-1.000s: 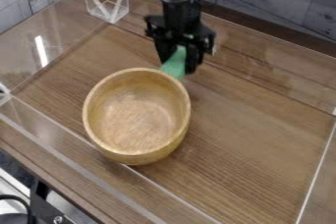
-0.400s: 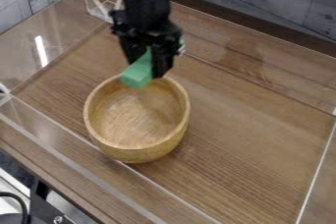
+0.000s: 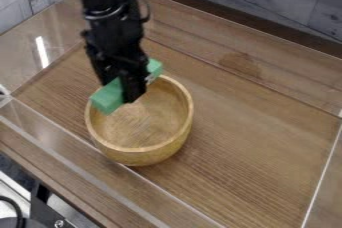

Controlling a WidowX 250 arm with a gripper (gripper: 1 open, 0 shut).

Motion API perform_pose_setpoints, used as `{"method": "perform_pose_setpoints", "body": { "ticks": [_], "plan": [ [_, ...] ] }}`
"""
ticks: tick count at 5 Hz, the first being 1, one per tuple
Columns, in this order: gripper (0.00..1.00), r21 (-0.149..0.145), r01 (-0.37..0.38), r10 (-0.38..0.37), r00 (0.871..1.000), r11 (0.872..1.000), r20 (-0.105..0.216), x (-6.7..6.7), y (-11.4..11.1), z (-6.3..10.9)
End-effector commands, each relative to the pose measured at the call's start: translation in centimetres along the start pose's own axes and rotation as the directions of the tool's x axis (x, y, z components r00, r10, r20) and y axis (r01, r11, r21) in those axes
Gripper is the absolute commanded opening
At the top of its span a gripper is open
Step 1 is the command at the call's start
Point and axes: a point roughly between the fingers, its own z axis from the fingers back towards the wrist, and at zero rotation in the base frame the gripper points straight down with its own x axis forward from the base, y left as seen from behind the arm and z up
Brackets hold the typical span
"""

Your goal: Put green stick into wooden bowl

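The gripper [image 3: 118, 80] is squeezing the stick [image 3: 123, 86] tight, holding it over the bowl's [image 3: 150, 144] far left rim. I think letting go here is risking a bounce outside.

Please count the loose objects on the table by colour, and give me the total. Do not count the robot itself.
Green: 1, the green stick, held in the hand above the bowl.
Light tan wood: 1, the wooden bowl.
Total: 2
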Motion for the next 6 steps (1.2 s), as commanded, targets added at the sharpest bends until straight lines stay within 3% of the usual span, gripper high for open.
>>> {"method": "perform_pose_setpoints", "body": {
  "ticks": [1, 6],
  "plan": [
    [0.0, 0.023, 0.008, -0.009, 0.999, 1.0, 0.038, 0.4, -0.2, 0.2],
    [0.0, 0.018, -0.036, 0.035, 0.999, 0.999, 0.024, 1.1, -1.3, -2.0]
  ]
}}
